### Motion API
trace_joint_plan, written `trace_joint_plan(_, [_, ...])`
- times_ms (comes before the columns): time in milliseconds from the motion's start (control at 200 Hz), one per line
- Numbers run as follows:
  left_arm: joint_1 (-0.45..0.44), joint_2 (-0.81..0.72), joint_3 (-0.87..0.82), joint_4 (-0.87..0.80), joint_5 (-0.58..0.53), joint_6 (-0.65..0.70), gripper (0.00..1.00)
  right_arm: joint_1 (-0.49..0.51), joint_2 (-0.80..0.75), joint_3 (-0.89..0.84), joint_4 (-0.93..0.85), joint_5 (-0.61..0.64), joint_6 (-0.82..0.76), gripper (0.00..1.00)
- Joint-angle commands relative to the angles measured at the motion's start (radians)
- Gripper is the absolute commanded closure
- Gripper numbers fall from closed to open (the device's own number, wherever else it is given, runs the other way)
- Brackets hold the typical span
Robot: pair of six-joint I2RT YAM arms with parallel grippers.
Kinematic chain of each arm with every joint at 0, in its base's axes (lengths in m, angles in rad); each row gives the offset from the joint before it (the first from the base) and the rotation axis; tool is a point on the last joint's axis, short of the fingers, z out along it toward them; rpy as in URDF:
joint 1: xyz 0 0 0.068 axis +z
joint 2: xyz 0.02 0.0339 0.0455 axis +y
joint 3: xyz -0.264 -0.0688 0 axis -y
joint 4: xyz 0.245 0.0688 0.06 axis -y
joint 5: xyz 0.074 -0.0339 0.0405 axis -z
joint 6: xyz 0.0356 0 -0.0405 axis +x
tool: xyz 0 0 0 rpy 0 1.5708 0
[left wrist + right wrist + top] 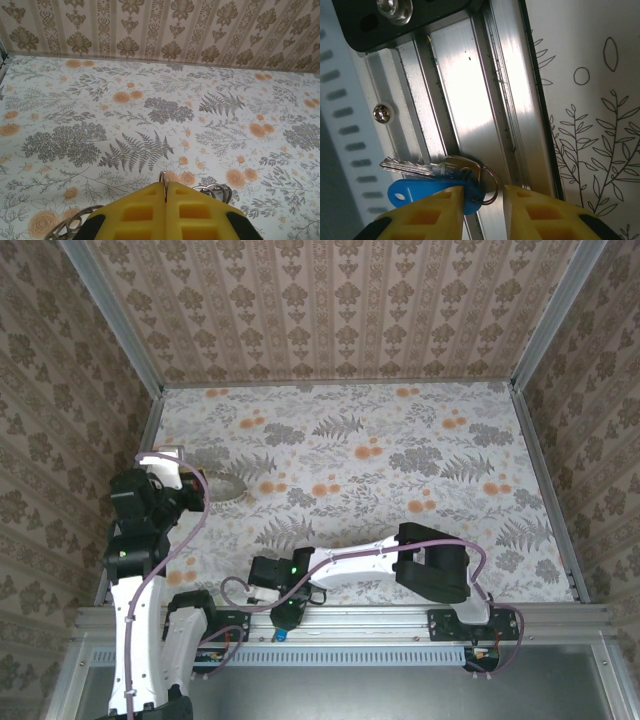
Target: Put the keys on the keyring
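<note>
Step in hand, I'd say: grabbing the key. At 6 o'clock in the top view, the right gripper (pixel 482 196) sits over the bare aluminium rail (pixel 465 100), jaws apart astride the small silvery key with blue plastic tag (pixel 451 169), not yet clamped. Next: close squarely, lift, carry to 10 o'clock. There the left gripper (pixel 166 186) is clenched on the thin silvery chain keyring (pixel 218 190).

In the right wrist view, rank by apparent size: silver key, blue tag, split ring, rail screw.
1. Silver key and blue tag: alike, the tag partly hidden by a fingertip.
2. Split ring.
3. Rail screw.
</note>
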Motion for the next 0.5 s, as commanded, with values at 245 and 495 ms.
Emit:
trace_joint_plan(245, [0.027,-0.008,-0.004,0.045,0.044,-0.018,1.00,0.007,0.041,0.046,-0.042,0.006,-0.001,0.79])
trace_joint_plan(495, [0.036,-0.008,-0.003,0.049,0.057,-0.019,1.00,0.000,0.027,0.041,-0.043,0.015,-0.008,0.90])
